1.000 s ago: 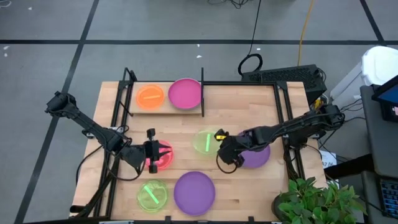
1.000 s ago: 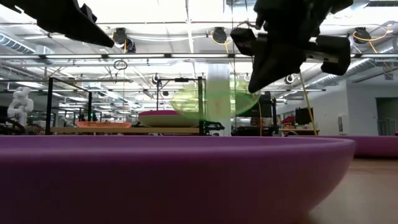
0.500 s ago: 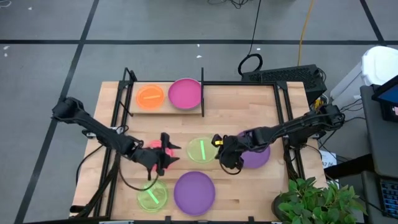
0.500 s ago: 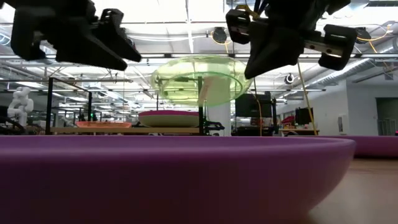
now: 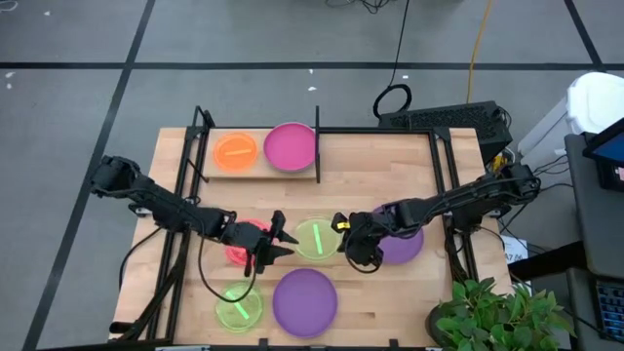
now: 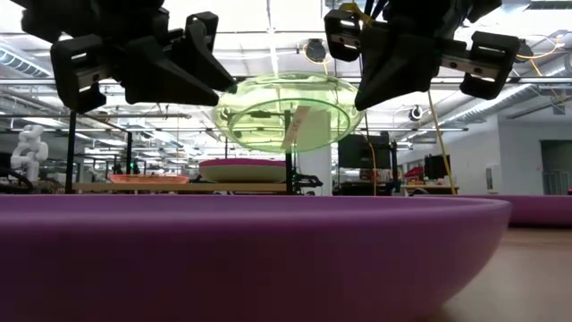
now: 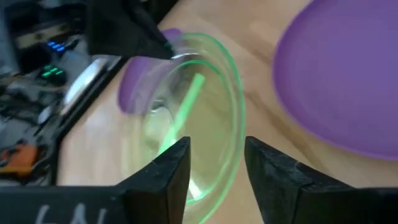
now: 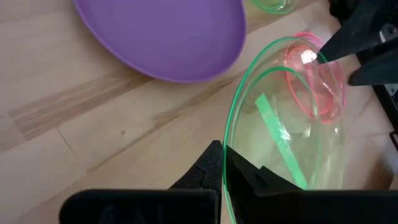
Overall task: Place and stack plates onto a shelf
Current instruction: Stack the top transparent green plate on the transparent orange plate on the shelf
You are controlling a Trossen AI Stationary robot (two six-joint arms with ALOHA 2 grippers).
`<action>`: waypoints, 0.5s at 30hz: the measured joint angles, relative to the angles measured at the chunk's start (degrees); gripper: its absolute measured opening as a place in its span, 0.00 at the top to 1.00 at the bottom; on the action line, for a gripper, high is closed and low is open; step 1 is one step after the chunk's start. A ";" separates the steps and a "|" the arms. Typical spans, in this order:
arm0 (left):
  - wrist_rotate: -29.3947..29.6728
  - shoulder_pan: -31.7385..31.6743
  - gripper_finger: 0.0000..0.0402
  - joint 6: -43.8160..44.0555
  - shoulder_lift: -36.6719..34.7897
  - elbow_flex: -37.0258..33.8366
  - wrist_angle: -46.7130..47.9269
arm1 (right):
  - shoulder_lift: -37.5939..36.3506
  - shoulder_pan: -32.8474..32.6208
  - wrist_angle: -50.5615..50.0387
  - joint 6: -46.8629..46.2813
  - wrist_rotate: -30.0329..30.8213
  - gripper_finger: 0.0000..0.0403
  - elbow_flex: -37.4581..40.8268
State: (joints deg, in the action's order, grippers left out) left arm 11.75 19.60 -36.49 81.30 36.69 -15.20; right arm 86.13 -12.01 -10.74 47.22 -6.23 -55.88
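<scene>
A translucent neon-green plate [image 5: 314, 237] hangs in the air over the middle of the table, roughly level [image 6: 286, 112]. My right gripper [image 5: 343, 232] is shut on its right rim. My left gripper [image 5: 283, 236] is open at the plate's left rim, with one finger on either side of the rim [image 7: 238, 134]; I cannot tell whether they touch it. A red plate [image 5: 242, 240] lies flat on the table under my left arm. The shelf [image 5: 258, 174] at the far left carries an orange plate [image 5: 235, 152] and a magenta plate [image 5: 291, 146]. My right gripper pinches the green plate's rim [image 8: 231, 149] between its two fingers, at the plate's right side. The fingers come slanting down from the table's right. The plate is lifted clear of the table and reaches out leftward from the fingers, nearly level.
A large purple plate [image 5: 304, 300] and a second green plate [image 5: 239, 304] lie at the near edge. Another purple plate [image 5: 402, 246] lies under my right arm. Black frame rails [image 5: 444, 175] run along the table's sides and far edge.
My left gripper has left the red plate, come down and moved toward the table's right, up to the green plate's left rim. My right gripper has carried the green plate slightly left and nearer, and the plate has tipped from steeply tilted to nearly level.
</scene>
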 joint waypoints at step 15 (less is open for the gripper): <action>-5.68 -1.62 0.76 -3.80 0.20 0.00 0.57 | 0.00 0.02 2.37 -0.02 -3.31 1.00 0.02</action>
State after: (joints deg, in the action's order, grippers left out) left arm 6.07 17.98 -40.30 81.49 36.69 -14.63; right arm 86.13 -11.99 -8.36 47.20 -9.54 -55.86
